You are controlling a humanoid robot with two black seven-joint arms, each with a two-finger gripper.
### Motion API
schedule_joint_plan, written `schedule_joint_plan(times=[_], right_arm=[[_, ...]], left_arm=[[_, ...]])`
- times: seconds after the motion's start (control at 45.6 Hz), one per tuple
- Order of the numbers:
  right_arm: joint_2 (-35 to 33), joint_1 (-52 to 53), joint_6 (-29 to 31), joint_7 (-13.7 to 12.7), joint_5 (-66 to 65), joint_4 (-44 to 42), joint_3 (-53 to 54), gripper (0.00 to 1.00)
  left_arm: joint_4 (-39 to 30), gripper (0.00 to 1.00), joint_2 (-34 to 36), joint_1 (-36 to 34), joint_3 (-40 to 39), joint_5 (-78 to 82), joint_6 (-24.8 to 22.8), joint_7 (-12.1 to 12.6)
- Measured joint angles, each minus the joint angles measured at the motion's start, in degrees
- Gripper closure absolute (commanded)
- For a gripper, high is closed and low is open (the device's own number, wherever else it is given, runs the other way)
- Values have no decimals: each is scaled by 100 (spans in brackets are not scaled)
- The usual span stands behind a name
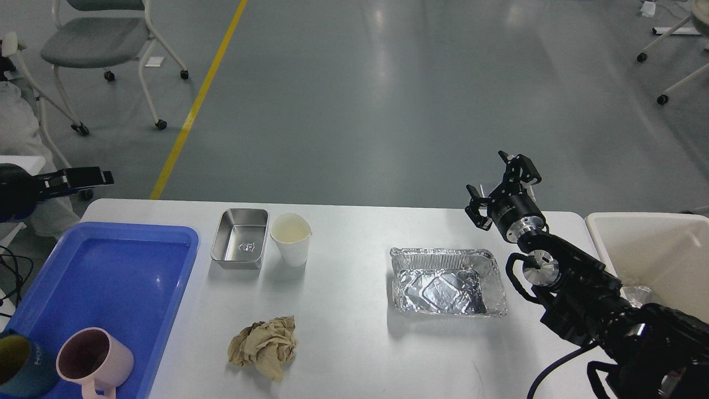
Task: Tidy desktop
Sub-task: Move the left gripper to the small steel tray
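Observation:
The white desktop point(343, 316) carries a steel tin point(240, 245), a white paper cup point(291, 238), a crinkled foil tray point(447, 281) and a crumpled ball of brown paper point(265, 347). My right gripper point(498, 185) hangs open and empty above the desktop's far right edge, just beyond the foil tray. At the left edge of the view, off the desktop's far left corner, my left gripper point(77, 178) shows as a dark flat shape. Its fingers cannot be told apart.
A blue tray point(99, 277) lies at the front left, holding a pink mug point(91, 357) and a dark teal mug point(19, 366). A cream bin point(653, 249) stands to the right of the desktop. Wheeled chairs point(94, 44) stand on the grey floor beyond.

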Motion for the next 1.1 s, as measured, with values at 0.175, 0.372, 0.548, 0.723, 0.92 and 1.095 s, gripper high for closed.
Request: schedule_joint_plan(times=[0.175,0.372,0.548,0.723,0.92,1.095], right_arm=[[-7,-13,0,0,0,0,-1,0],[-6,-13,0,0,1,-1,-1,0],[-5,-39,0,0,0,-1,-1,0],[-6,-49,0,0,0,-1,-1,0],[-25,-63,0,0,0,1,-1,0],[-37,-74,4,0,0,1,-3,0]], left_arm=[[1034,12,-1233,-28,493,210,281,17],[1714,14,-2219,9,965,217,699,8],[2221,15,-2848,14,1294,209,829,-5],[2904,20,-3430,57,1358,207,870,-32],[3646,29,-3958,261,1367,207,900,-75],[4031,36,-4231,472,1369,198,1104,-88]])
